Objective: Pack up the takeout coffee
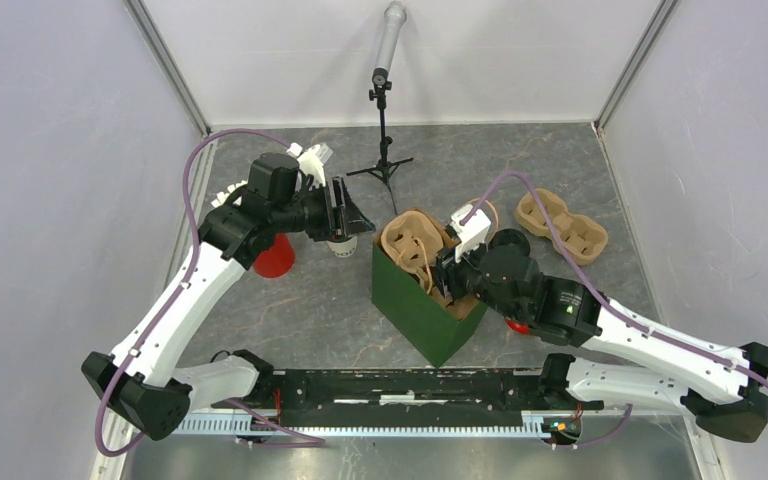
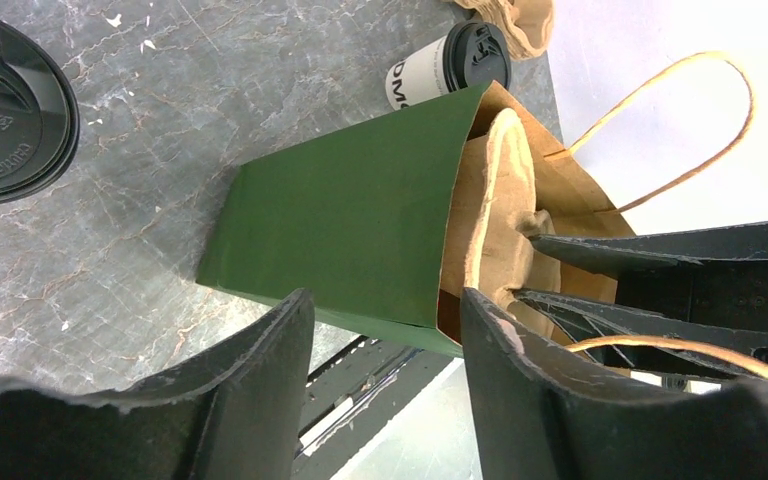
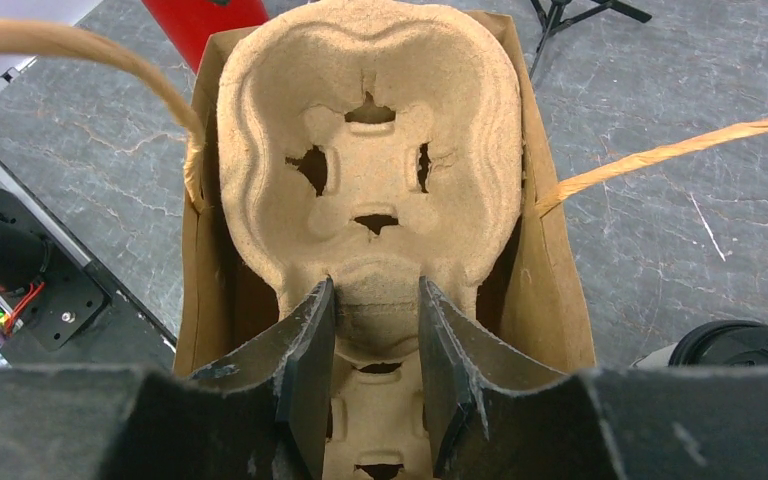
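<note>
The small cream paper cup with a round black plastic lid [image 2: 5, 110] stands, apparently upright, on the grey stone-look desk [image 1: 310, 300]. It is close by the left hand [image 2: 385, 315], off to one side of its half-spread, empty fingers rather than between them. The tall green paper bag [image 1: 420, 310] lies to the cup's right, and there the right hand [image 3: 375, 290] pinches the brown moulded-pulp cup carrier [image 3: 370, 165], so the left arm is the nearer.
</note>
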`<action>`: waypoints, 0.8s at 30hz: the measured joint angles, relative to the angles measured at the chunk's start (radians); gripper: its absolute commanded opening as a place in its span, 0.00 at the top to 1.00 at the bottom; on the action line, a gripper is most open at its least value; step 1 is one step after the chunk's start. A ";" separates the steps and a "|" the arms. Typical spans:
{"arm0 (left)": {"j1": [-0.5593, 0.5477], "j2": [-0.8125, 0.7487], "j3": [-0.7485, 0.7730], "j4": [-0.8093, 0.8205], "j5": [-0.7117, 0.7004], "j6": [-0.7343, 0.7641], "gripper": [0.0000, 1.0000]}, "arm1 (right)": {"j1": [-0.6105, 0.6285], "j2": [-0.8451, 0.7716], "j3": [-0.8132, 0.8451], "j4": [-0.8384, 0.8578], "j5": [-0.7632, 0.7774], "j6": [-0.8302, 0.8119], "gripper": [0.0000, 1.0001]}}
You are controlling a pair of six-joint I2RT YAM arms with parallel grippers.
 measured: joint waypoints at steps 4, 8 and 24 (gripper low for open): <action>0.000 -0.006 -0.003 0.011 0.010 0.000 0.35 | 0.000 0.001 0.008 -0.027 -0.006 -0.011 0.62; 0.000 -0.006 -0.004 0.025 0.013 0.000 0.35 | 0.000 0.009 0.011 -0.058 -0.013 -0.016 0.62; 0.000 -0.006 0.005 0.000 0.000 0.018 0.34 | 0.005 0.083 0.011 -0.106 -0.044 -0.027 0.61</action>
